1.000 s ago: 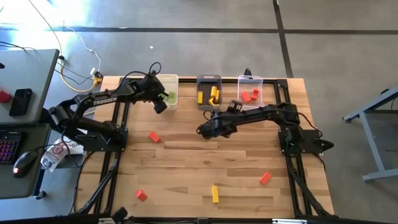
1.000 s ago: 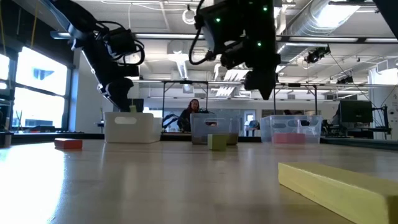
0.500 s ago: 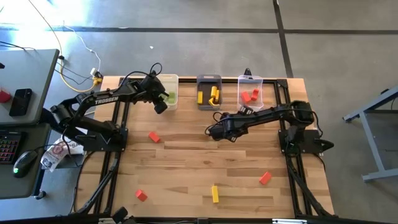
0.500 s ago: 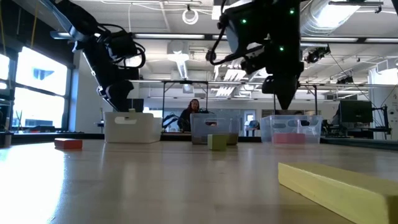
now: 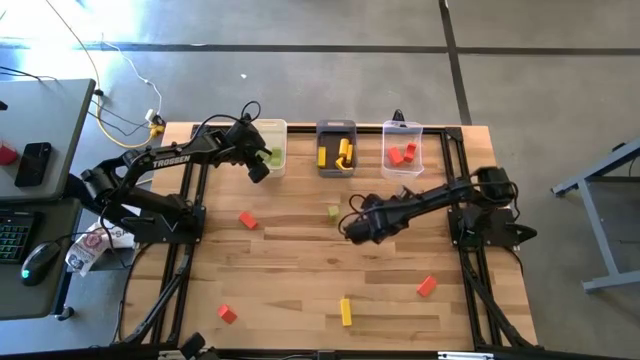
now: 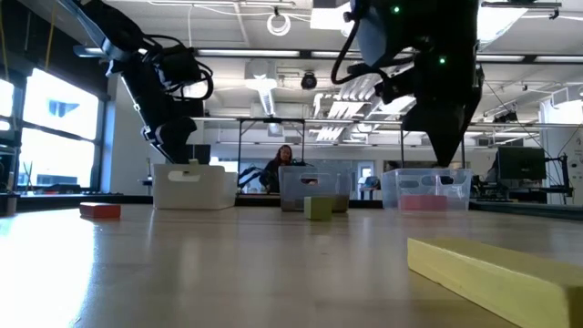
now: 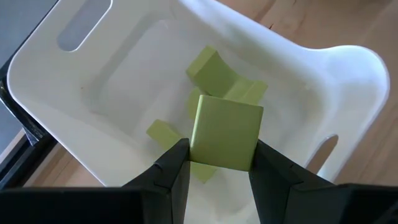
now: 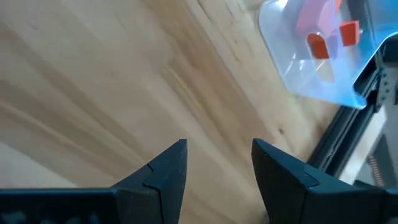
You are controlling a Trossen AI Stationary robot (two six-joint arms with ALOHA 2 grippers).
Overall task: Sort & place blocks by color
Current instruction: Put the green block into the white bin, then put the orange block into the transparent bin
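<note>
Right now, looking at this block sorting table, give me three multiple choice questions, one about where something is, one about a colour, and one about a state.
1. Where is the left gripper?
A. above the white bin
B. above the clear bin
C. low over the table's front edge

2. What colour are the blocks in the dark grey bin?
A. red
B. yellow
C. light green

3. What is the right gripper doing?
A. shut on a red block
B. shut on a yellow bar
C. open, holding nothing

Answers:
1 A: the left wrist view looks down into the white bin, past a held green block.
2 B: the high view shows yellow blocks inside.
3 C: the right wrist view shows bare table between its spread fingers.
</note>
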